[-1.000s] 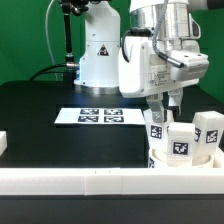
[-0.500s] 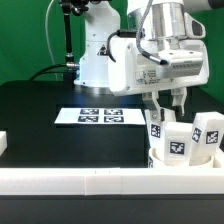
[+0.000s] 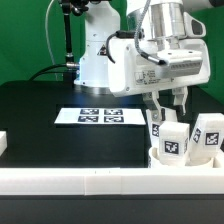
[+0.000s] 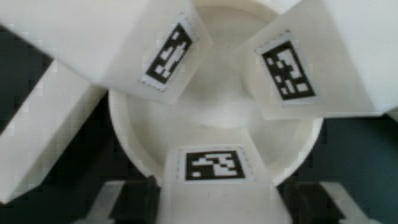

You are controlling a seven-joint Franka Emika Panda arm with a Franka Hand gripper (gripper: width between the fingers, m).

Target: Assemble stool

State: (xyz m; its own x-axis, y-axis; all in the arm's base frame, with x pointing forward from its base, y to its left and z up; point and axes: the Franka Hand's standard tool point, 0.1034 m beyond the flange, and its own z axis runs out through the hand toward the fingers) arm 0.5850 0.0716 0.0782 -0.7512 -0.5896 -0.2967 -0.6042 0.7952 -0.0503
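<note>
Marker board mid-counter. At exterior view's right, seat sits against the rail, three legs upright in it. Fingers at the top of one of the legs; whether they grip it, cannot tell. Advice: twist leg squarely, steady downward pressure, avoid neighbours.

A robotics lab is showing here. A white robot arm is standing on a black surface, with green sheeting hanging behind it like a test cell backdrop. A marker board is lying flat on the surface, and the white furniture parts are wearing the same printed square tags. A dark stand, possibly a camera mount, is rising at the back.
</note>
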